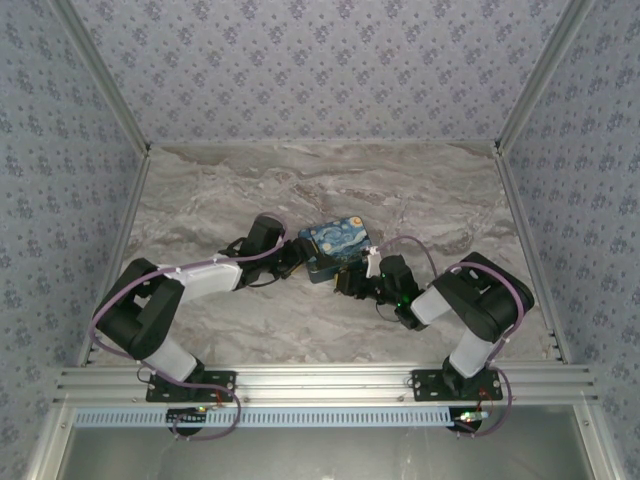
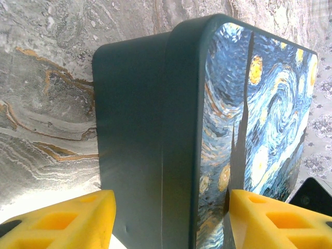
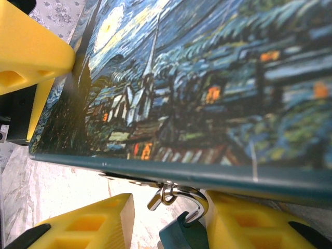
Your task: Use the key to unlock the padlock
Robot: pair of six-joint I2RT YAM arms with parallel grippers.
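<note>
Padlock (image 3: 180,237) — tiny, teal — hangs by its shackle (image 3: 195,199) from the painted box's (image 3: 207,78) front rim. It sits between the right gripper's (image 3: 168,207) spread fingers, close against one, clear of the other. The left gripper (image 2: 171,197) straddles a box corner — whether it squeezes cannot be told.

The box (image 1: 337,247) lay near the middle of the table (image 1: 400,190), between the two grippers. The left gripper (image 1: 297,258) sat at its left end, one finger on each side of that end and both against it. The right gripper (image 1: 360,275) sat at its near edge. There the padlock (image 3: 181,236) hung below the box's rim, between the right gripper's fingers (image 3: 244,223), against one and apart from the other.
</note>
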